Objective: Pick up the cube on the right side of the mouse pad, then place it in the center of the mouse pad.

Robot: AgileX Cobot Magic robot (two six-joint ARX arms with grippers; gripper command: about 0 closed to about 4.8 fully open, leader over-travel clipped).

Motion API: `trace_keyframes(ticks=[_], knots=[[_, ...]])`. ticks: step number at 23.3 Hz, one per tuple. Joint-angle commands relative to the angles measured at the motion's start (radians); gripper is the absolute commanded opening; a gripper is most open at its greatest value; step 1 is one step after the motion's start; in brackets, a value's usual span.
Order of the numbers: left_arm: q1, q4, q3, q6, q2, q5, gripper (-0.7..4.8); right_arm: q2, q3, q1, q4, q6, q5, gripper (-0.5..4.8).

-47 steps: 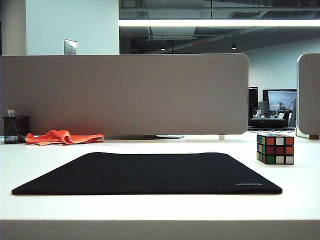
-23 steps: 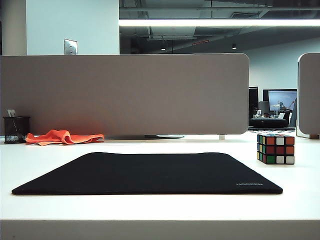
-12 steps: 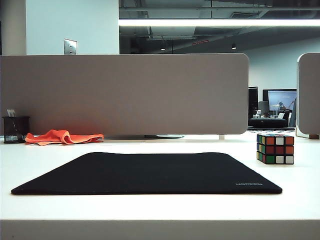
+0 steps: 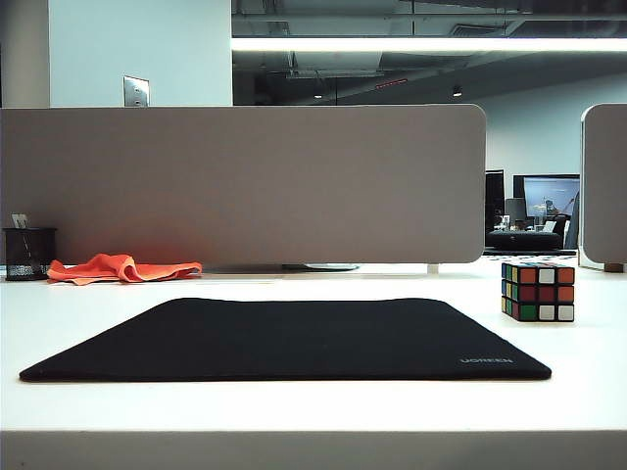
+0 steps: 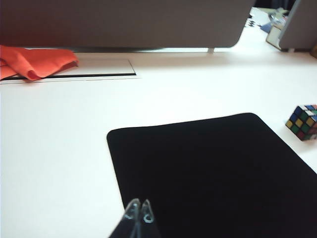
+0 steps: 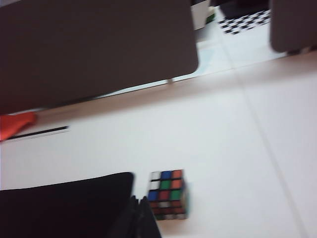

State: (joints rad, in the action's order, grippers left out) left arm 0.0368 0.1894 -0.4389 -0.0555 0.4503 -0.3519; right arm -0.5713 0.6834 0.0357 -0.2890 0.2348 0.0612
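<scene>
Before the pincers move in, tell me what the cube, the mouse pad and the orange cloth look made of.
Cube: likely hard plastic, black body with glossy coloured stickers, crisp edges.
Mouse pad: probably fabric over rubber; matte black, thin, lies flat, no glare.
Orange cloth: soft textile, crumpled into folds.
Both pincers, left and right, are shut in front of the pad.

Exterior view, compared across the sequence: the whole scene sits very slightly further left in the picture than before. The pen cup [image 4: 28, 254] at the far left edge of the tabletop [image 4: 588, 352] lies a touch nearer the picture's left side, and the cube [image 4: 538, 292] by the mouse pad's [image 4: 294, 338] right edge shifts by the same small amount. No object changes place relative to another; the shift is common to all.
</scene>
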Motion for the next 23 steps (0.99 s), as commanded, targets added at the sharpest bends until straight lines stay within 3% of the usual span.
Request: trace_keyframes(ticks=[1,3,5,8,11,19,23], knots=[[0.002,-0.047,-0.022,0.052,0.052,-0.012,1.05,-0.139,0.108,-0.033,-0.093,-0.169,-0.079,3.36],[0.001,-0.058,-0.023,0.051,0.072,-0.012,1.37,-0.188,0.147,-0.049,-0.098,-0.169,-0.086,4.75],[0.002,-0.065,-0.036,0.051,0.130,-0.021,2.09,-0.270,0.204,-0.073,-0.097,-0.168,-0.081,4.79],[0.001,-0.088,-0.061,0.051,0.198,-0.028,2.63,-0.378,0.271,-0.126,-0.097,-0.168,-0.085,4.79],[0.002,-0.109,-0.116,0.036,0.271,-0.031,3.52,-0.502,0.333,-0.156,-0.106,-0.169,-0.085,4.79],[0.048,-0.109,-0.240,0.036,0.410,-0.054,3.78,-0.732,0.419,-0.168,-0.150,-0.168,-0.088,4.79],[0.109,-0.115,-0.297,0.010,0.499,-0.053,4.27,-0.894,0.471,-0.168,-0.152,-0.156,-0.150,4.79]])
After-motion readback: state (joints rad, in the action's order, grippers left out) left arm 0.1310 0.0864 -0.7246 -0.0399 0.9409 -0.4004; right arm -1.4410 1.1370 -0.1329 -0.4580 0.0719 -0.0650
